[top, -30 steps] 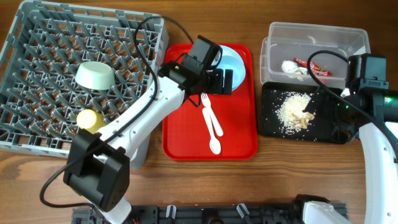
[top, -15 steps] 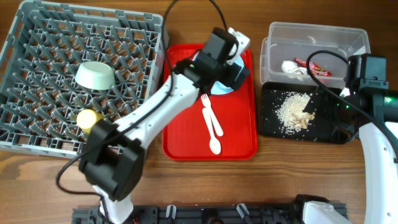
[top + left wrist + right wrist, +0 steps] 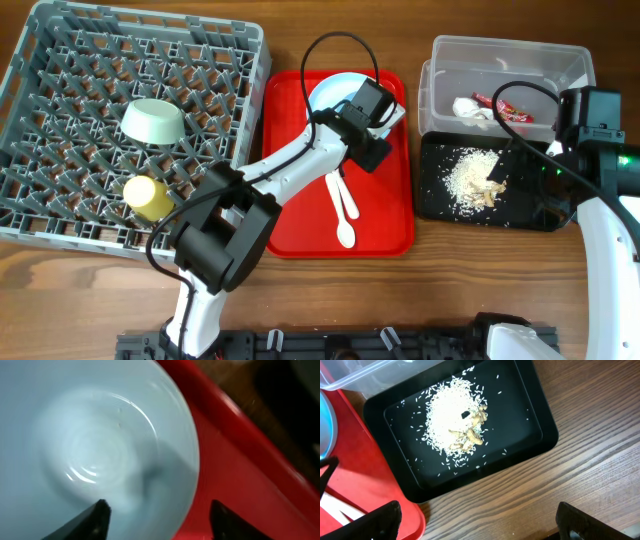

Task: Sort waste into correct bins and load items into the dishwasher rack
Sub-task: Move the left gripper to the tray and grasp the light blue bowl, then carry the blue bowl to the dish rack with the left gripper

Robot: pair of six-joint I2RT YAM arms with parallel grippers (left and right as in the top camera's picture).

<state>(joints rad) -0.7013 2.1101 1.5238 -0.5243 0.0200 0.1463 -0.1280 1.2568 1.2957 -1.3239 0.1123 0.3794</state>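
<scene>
The left gripper (image 3: 159, 509) hangs over the upper part of the red tray (image 3: 300, 215), its two dark fingertips (image 3: 99, 516) spread apart with the rim of the pale blue dish (image 3: 332, 94) running between them; the wrist view is too close and soft to tell whether either fingertip touches the rim, and nothing is clamped. Below the dish on the same tray lie the white fork (image 3: 333, 176) and spoon (image 3: 344, 222), side by side. In the grey rack (image 3: 60, 60) at the upper left sit a pale green dish (image 3: 152, 120) and, lower down, the yellow cup (image 3: 145, 192). At the upper right the clear tub (image 3: 505, 55) holds the red wrapper (image 3: 512, 108) and white tissue (image 3: 470, 107). Just below it the black tray (image 3: 520, 390) carries the food scraps (image 3: 452, 420). The right gripper (image 3: 477, 510) is wide open and empty above the right part of the black tray.
</scene>
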